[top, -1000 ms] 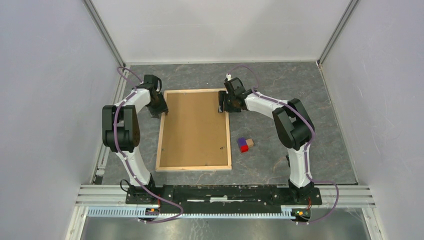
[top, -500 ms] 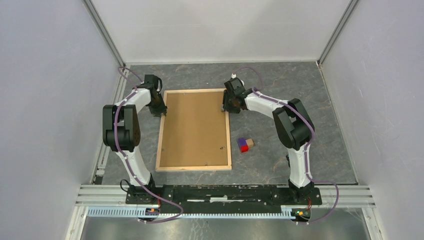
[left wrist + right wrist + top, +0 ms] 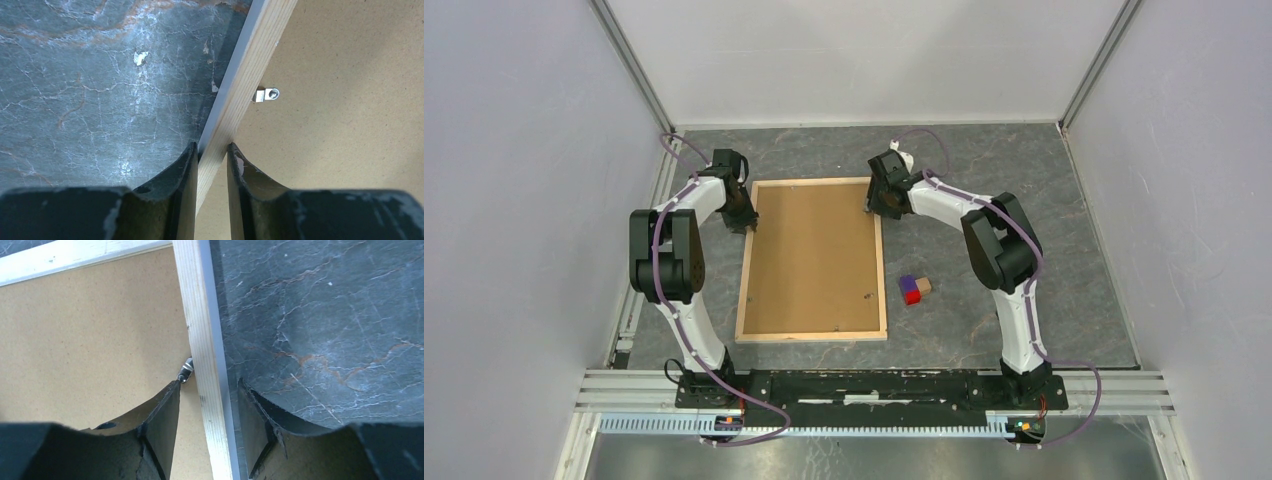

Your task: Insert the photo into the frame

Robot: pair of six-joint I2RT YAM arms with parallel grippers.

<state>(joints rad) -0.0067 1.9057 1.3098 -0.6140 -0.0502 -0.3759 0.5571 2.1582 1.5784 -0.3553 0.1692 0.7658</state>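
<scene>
1. The frame (image 3: 812,336): flat on the table (image 3: 1024,180), with the backing board (image 3: 814,260) inside its slats.
2. The left gripper (image 3: 210,150): the frame's left slat runs between its fingers (image 3: 185,165) and touches both. A metal tab (image 3: 266,94) lies ahead of the tips on the board side.
3. The right gripper (image 3: 209,387): the right slat runs between its fingers (image 3: 167,405), with a gap on the board side. A second tab (image 3: 185,371) sits at that fingertip.
4. The blocks (image 3: 914,289): on the table just right of the frame, well back from the right fingers.

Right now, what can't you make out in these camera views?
- The photo: in no view; the backing board fills the frame, covering whatever lies beneath.
- Frame's front: faces down onto the table, all views.
</scene>
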